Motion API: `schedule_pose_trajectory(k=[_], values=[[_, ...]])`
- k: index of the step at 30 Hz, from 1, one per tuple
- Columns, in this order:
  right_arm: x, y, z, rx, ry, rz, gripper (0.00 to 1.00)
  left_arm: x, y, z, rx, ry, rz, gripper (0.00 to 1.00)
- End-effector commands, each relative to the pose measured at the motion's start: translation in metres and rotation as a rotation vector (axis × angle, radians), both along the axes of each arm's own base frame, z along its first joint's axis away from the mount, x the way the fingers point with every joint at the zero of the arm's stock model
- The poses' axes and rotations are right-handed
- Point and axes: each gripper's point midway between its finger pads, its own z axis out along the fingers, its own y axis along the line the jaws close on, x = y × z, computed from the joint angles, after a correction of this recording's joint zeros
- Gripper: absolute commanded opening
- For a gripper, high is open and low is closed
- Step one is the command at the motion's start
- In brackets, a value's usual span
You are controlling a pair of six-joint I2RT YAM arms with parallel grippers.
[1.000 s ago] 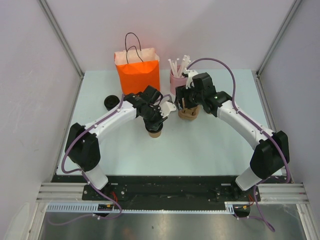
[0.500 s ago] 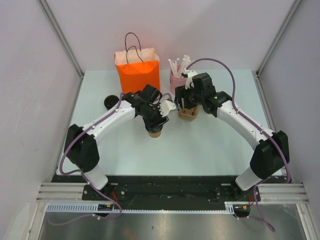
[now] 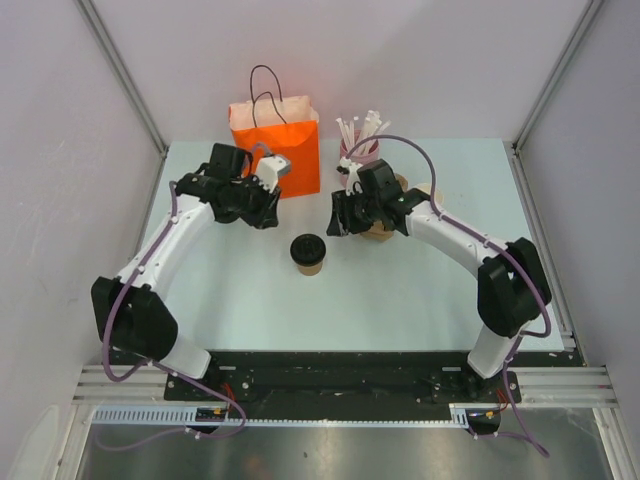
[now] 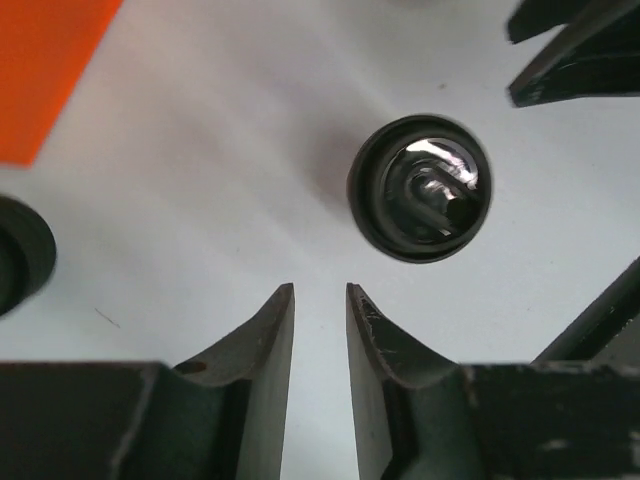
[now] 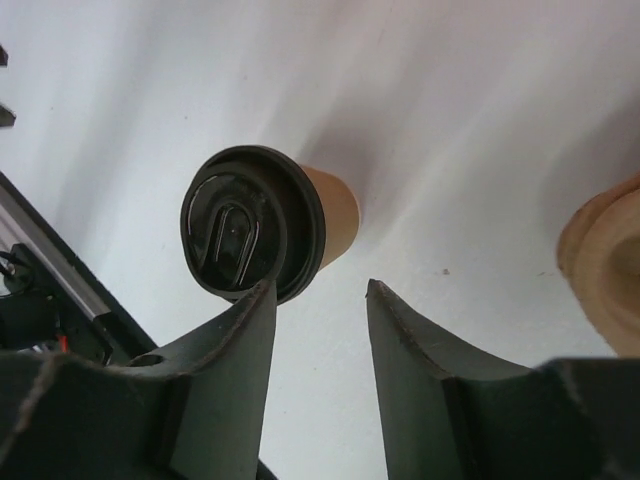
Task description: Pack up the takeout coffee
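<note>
The takeout coffee [image 3: 308, 252], a small kraft cup with a black lid, stands upright and alone mid-table. It shows in the left wrist view [image 4: 420, 188] and in the right wrist view [image 5: 255, 235]. My left gripper [image 3: 265, 212] hovers to the cup's left and behind it, in front of the orange paper bag [image 3: 275, 140]. Its fingers [image 4: 320, 290] stand a narrow gap apart with nothing between them. My right gripper [image 3: 335, 220] is open and empty just right of and behind the cup. Its left fingertip [image 5: 262, 292] overlaps the lid's edge in the wrist view.
A pink holder of white straws [image 3: 355, 150] stands right of the bag. A stack of lidless paper cups [image 3: 380, 230] sits under the right arm, and its edge shows in the right wrist view [image 5: 605, 270]. A loose black lid [image 4: 20, 255] lies left of my left gripper.
My left arm has lifted off the cup and swung left and back toward the bag, leaving the lidded cup standing free. My right gripper has moved left from the cup stack toward the cup.
</note>
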Motion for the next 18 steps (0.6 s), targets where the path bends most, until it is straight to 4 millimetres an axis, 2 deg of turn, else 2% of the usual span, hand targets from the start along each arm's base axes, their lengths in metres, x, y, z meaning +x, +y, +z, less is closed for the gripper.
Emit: schedule_pose_trajectory(k=[1,2,4,5,6,8,10,18], values=[[-0.008,0.012,-0.012,0.037,0.083,0.026,0.43,-0.003,0.003,-0.029,-0.09,0.122,0.112,0.32],[-0.007,0.011,-0.013,0.04,0.089,0.024,0.43,-0.009,0.003,-0.042,-0.097,0.15,0.122,0.33],[-0.01,0.016,-0.016,0.049,0.1,0.042,0.43,-0.005,-0.003,-0.044,-0.139,0.14,0.137,0.39],[-0.011,0.018,-0.016,0.051,0.106,0.045,0.43,-0.008,-0.003,-0.052,-0.144,0.161,0.144,0.4],[-0.013,0.019,-0.018,0.049,0.112,0.052,0.43,-0.006,-0.007,-0.051,-0.169,0.158,0.142,0.4],[-0.015,0.02,-0.026,0.035,0.131,0.055,0.41,-0.009,-0.01,-0.059,-0.184,0.177,0.14,0.38],[-0.014,0.016,-0.033,0.006,0.135,0.033,0.39,-0.007,-0.008,-0.064,-0.178,0.182,0.158,0.31],[-0.012,0.016,-0.046,-0.019,0.147,0.025,0.37,-0.008,-0.016,-0.077,-0.207,0.217,0.147,0.33]])
